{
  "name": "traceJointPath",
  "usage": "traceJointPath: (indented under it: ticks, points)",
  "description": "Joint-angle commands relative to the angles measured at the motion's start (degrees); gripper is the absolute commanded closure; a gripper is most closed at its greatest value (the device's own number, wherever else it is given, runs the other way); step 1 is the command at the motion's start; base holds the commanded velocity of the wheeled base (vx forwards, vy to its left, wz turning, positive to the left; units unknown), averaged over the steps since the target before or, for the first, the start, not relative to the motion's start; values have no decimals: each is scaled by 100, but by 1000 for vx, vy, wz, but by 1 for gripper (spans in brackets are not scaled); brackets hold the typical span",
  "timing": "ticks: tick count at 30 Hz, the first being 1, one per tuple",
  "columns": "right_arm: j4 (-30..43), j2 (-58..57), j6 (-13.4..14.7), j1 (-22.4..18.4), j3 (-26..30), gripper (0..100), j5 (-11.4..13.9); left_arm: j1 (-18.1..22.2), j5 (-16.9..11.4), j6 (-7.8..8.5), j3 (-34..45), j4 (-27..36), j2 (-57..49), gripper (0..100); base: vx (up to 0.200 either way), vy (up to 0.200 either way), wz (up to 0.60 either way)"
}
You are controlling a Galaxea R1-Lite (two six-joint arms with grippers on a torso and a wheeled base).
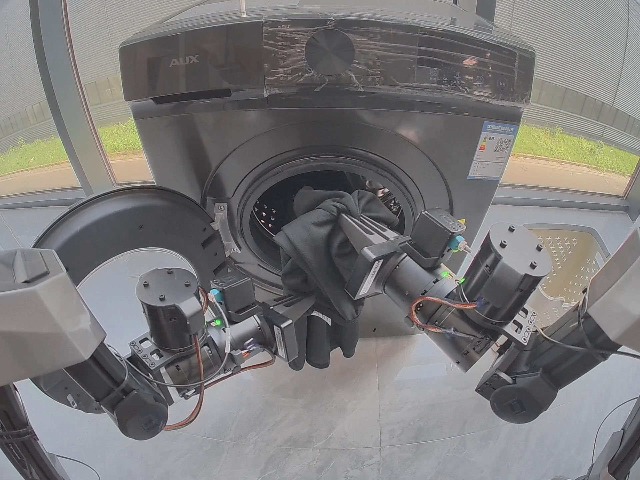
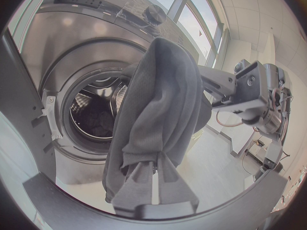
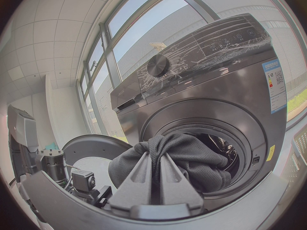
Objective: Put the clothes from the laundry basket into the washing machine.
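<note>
You had the garment (image 1: 319, 261) held by both grippers at the washer's (image 1: 200, 135) open port (image 1: 267, 211). Its top was bunched against the rim and only partly across it, and the rest hung down the front toward the floor (image 1: 347, 401). The right gripper (image 1: 348, 227) was clamped on the upper bunch with cloth pinched between its jaws. The left gripper (image 1: 308, 309) was closed on the hanging lower part, below the port and on the door's (image 1: 127, 228) side.

The main risk, as I judged it, was letting go too soon. Most of the cloth hung outside, so its weight would likely have dragged it back over the rim and onto the floor. If your two arms had pulled apart, the fabric could have slipped from one pinch or stretched. The loose tail could also have snagged on the rim as you pushed in, and the right gripper sat close enough to that rim to strike it. Your left arm worked just beside the open door and could have knocked it.

The garment looked dark grey to black, a fine mesh knit, soft and limp. It fell in deep folds, with a small pale label (image 1: 322, 317) near its lower part. Other dark clothes (image 2: 99, 123) lay in the drum (image 2: 80, 102).
</note>
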Motion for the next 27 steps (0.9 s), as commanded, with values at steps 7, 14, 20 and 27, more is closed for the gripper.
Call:
traceJointPath:
  ticks: [7,14,20,27]
  points:
    - [-10,-11,-8,27,3,100,-1,56,54,-8,-72,-8,284,0,0,0,0]
    - [-46,-11,-8,53,12,100,-1,109,142,-8,-397,-17,521,0,0,0,0]
    - [-98,-11,-8,53,12,100,-1,118,203,-8,-450,-166,565,100,0,0,0]
    - [-134,15,-8,53,30,100,-1,109,230,-17,-459,-245,530,100,0,0,0]
